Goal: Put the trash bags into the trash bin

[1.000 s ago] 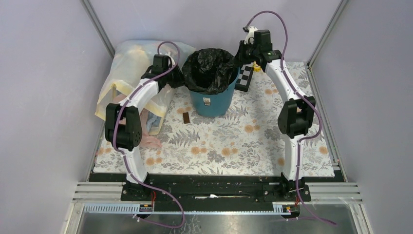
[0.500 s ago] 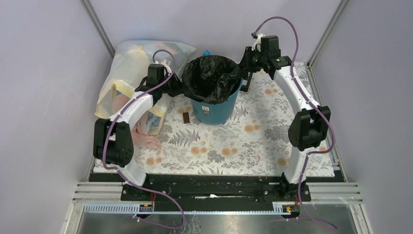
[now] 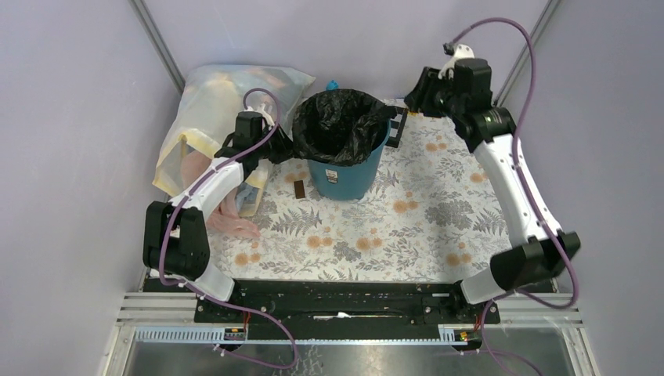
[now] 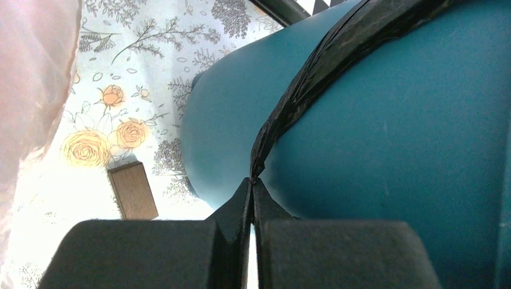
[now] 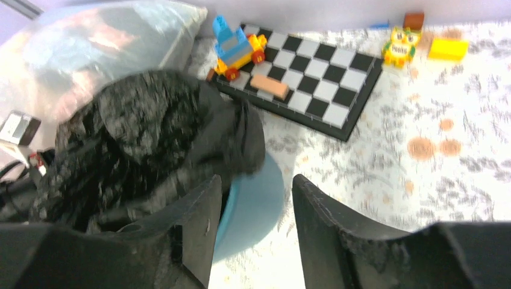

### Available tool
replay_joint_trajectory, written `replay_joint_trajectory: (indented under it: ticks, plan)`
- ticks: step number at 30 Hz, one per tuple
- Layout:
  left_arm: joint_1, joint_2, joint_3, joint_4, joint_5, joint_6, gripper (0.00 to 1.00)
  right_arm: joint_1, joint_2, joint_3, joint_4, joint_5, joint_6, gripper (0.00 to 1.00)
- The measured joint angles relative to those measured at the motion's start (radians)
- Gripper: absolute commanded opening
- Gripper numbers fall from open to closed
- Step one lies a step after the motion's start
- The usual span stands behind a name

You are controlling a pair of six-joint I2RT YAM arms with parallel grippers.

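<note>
The teal trash bin [image 3: 342, 171] stands at the back middle of the flowered mat, with the black trash bag [image 3: 341, 119] lining it and draped over the rim. At the bin's left side my left gripper [image 3: 285, 147] is shut on a stretched edge of the bag. The left wrist view shows the tips [image 4: 252, 182] pinching a taut black strip [image 4: 313, 78] against the bin's wall [image 4: 391, 150]. My right gripper [image 3: 415, 92] hangs open behind and right of the bin, holding nothing. In its wrist view the fingertips [image 5: 256, 180] are above the bag [image 5: 150, 138] and the bin's rim [image 5: 259, 201].
A big translucent bag of clothes [image 3: 211, 110] fills the back left corner. A checkerboard [image 5: 313, 78] with toy bricks [image 5: 238, 45] lies behind the bin, a yellow owl toy [image 5: 398, 48] beyond it. A small brown block [image 3: 300, 189] lies left of the bin's base.
My right gripper has opened, let go of the bag's right rim, and pulled back up and to the right. The left gripper stays shut on the bag and has shifted slightly toward me.
</note>
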Motion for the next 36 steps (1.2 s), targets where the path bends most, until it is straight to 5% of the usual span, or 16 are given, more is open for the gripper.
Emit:
replay_joint_trajectory:
  ticks: [8, 12, 17, 20, 36]
  plan:
    - [0.000, -0.030, -0.026, -0.001, -0.013, 0.000, 0.00, 0.000, -0.225, -0.266, 0.031, -0.097, 0.087, 0.42]
    - [0.000, -0.037, -0.026, -0.001, -0.018, 0.000, 0.00, 0.000, -0.213, -0.298, 0.061, -0.171, 0.146, 0.55]
    - [0.000, -0.039, -0.026, -0.007, -0.027, 0.002, 0.00, 0.000, -0.171, -0.299, 0.098, -0.199, 0.213, 0.55]
    - [0.000, -0.040, -0.026, -0.014, -0.036, 0.006, 0.00, 0.000, -0.142, -0.299, 0.135, -0.212, 0.262, 0.65]
    - [0.000, -0.044, -0.026, -0.027, -0.051, 0.029, 0.00, 0.000, -0.070, -0.385, 0.385, -0.246, 0.703, 0.72]
